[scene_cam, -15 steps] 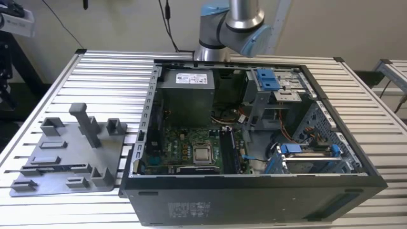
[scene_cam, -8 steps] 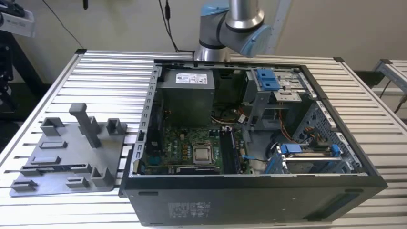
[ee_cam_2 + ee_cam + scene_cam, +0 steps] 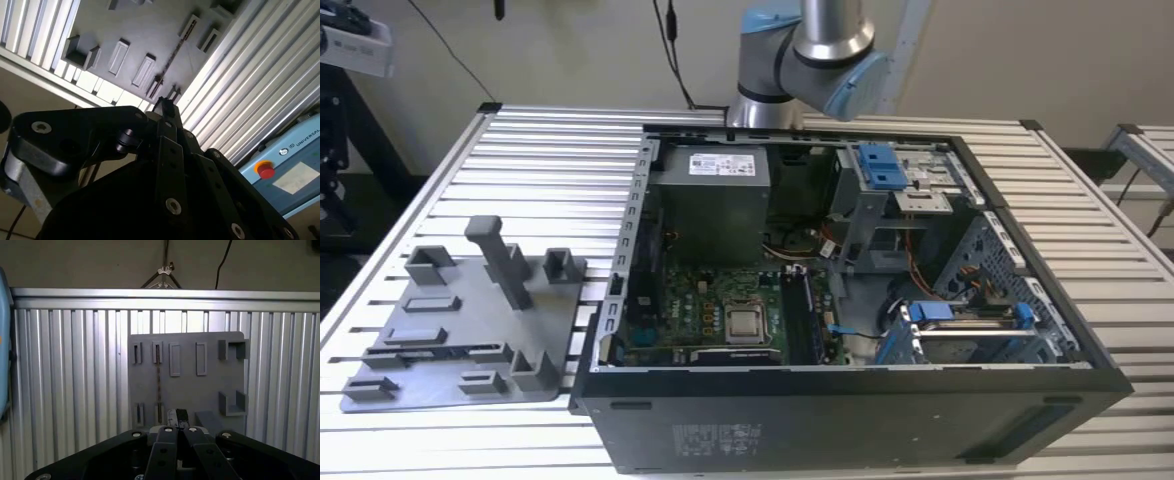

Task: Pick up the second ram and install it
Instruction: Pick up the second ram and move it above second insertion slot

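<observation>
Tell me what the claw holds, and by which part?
Nothing; the claw is bare. The second ram sits in the grey tray's slots, apart from it.

Colours you had before you
You saw a grey tray [image 3: 460, 340] on a silver, ribbed table [image 3: 547, 160], and a black case [image 3: 854, 420] with a green board [image 3: 694, 300] and blue clips [image 3: 882, 166]. The second ram [image 3: 159, 385] was dark and the gripper [image 3: 178, 419] black.

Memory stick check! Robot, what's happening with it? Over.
Gripper shut, empty, well apart from the tray. Memory stick standing on edge in its tray slot, untouched. Way to it looks open.
</observation>
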Controlling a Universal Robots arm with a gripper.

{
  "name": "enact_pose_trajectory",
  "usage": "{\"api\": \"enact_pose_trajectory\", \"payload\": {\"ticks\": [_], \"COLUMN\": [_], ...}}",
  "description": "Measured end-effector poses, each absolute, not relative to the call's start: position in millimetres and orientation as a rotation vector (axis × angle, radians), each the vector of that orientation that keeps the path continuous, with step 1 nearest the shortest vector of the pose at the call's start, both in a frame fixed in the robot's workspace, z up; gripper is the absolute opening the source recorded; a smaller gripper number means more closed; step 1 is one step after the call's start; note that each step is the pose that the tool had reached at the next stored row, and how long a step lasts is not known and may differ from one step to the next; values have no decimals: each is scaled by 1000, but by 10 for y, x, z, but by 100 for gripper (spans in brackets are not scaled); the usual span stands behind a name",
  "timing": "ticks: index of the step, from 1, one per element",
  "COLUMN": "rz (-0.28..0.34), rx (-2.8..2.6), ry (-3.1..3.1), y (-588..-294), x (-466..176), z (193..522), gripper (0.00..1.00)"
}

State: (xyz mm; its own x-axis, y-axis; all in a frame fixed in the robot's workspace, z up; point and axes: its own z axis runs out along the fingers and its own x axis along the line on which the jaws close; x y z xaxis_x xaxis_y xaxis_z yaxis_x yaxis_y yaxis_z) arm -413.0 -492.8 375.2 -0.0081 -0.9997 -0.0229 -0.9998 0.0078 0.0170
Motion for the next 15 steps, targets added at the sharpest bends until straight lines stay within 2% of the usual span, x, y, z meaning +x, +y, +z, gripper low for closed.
{"api": "enact_pose_trajectory", "payload": {"ticks": [8, 10, 11, 13, 14, 15], "rz": [44, 44, 44, 44, 44, 44], "rx": [-2209, -2209, -2209, -2209, -2209, -2209], "ry": [2227, 2227, 2227, 2227, 2227, 2227], "y": [-4928, -4928, -4928, -4928, -4928, -4928], "x": [-4131, -4131, -4131, -4131, -4131, -4131], "z": [3752, 3752, 3751, 3751, 3751, 3751], "gripper": [12, 24, 24, 36, 36, 42]}}
